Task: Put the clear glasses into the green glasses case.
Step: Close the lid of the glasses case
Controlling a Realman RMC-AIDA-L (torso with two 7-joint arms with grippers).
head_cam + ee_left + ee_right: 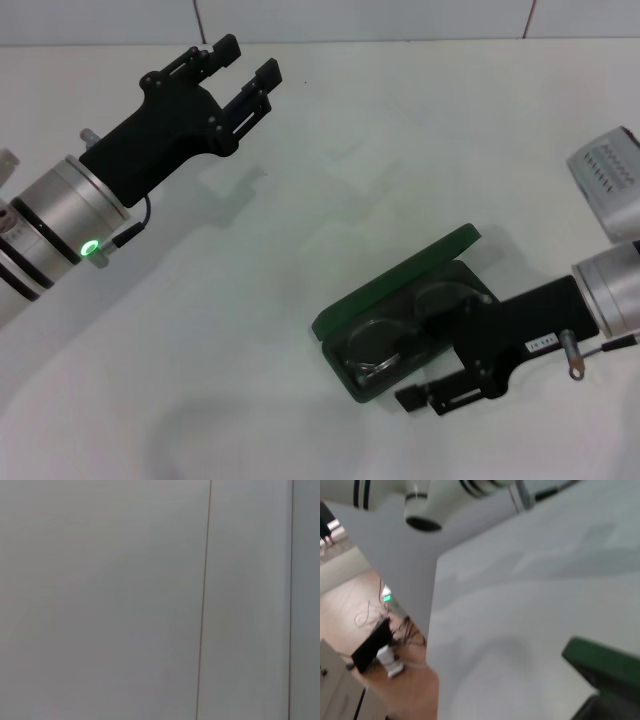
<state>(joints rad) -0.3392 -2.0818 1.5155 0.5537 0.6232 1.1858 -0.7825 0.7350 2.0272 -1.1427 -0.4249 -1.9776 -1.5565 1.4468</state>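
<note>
Progress looks nearly complete to us. The case lies open on the white table, its green lid raised on the side away from the right claw, and in the dark tray we make out two rounded lens shapes with faint clear rims: the glasses appear to lie inside already, directly ahead of that claw's fingertips.

The right claw sits low at the tray's open edge, its black body covering one end of the case. One dark finger reaches along the tray's near rim; the claw is released, not clenched, but we cannot tell whether it touches the glasses. Its own wrist view shows only a corner of the green lid, the table and the room beyond, so it does not settle the matter.

The left claw hangs well off to the far side of the case, above bare table, with a clear gap between its fingers, released and holding nothing.

What is left, we judge, is little: check that the glasses' arms sit within the rim, draw the right claw away, and perhaps shut the lid, though the task does not ask for that.
</note>
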